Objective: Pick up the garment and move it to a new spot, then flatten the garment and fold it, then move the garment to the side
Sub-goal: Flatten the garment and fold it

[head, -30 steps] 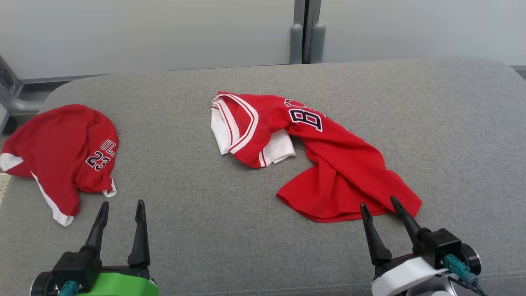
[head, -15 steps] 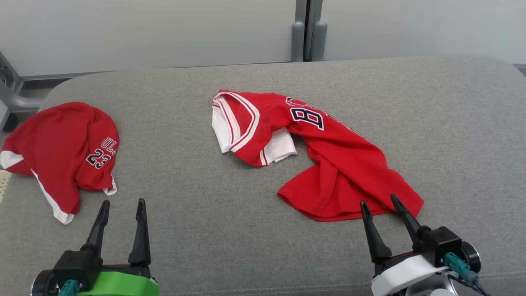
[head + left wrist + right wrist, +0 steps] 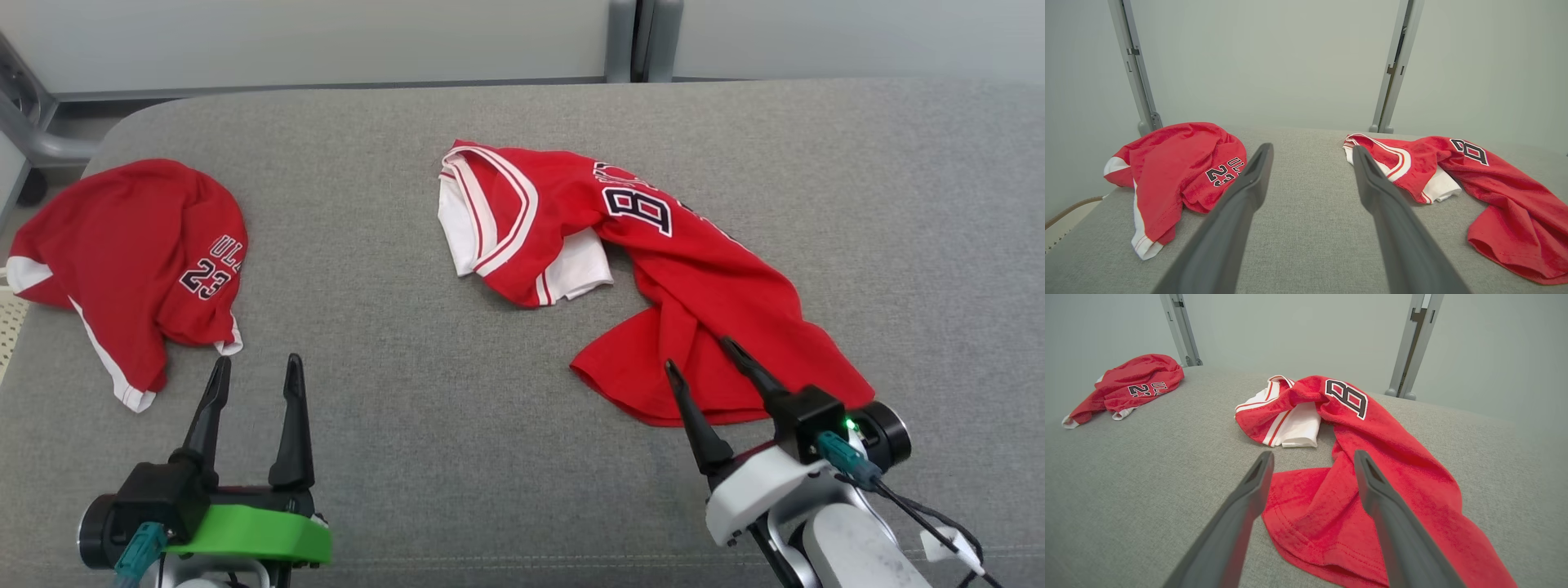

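Jersey (image 3: 694, 278) crumpled just ahead of right gripper (image 3: 697, 353), near hem by its parted, empty tips. Left gripper (image 3: 258, 358) likewise parted, empty, above cushion (image 3: 424, 392); second jersey (image 3: 131, 253) ahead-left of it.

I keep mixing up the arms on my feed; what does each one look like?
Left gripper: long dark jaws, black base, bright green collar, teal plug. Right gripper: same jaws, white collar, teal plug, black cable, small green light.
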Available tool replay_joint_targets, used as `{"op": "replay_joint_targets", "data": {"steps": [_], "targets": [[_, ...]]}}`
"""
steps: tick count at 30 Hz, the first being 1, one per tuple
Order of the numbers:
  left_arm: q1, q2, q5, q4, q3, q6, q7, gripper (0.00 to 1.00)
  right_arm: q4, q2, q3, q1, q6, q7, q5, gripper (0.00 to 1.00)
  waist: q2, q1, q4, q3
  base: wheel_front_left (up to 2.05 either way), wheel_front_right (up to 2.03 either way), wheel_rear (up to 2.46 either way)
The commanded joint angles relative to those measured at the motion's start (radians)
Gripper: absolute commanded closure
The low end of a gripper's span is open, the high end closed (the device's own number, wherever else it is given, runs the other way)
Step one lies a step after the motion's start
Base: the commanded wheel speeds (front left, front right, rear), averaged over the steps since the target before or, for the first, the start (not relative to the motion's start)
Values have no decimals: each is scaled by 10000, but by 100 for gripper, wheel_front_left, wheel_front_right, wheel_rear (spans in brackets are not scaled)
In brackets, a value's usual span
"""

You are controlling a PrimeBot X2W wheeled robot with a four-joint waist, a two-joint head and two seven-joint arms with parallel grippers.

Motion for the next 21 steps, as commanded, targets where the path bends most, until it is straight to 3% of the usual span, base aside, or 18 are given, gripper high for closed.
{"op": "replay_joint_targets", "data": {"steps": [1, 9, 21], "targets": [[-238, -116, 103, 41, 9, -106, -35, 0, 272, -224, 297, -471, -3, 135, 17, 0, -1, 0, 218, 315, 0, 0, 0], [-939, -680, 331, 220, 147, -627, -35, 0, 2142, -1043, 2246, -2906, -3, 798, 633, 0, -1, 0, 933, 1168, 0, 0, 0], [-1481, -1377, 641, 605, 438, -1250, -36, 0, 4738, -829, 4216, -5651, -6, 1352, 1682, 0, -1, 0, 1756, 1799, 0, 0, 0]]}}
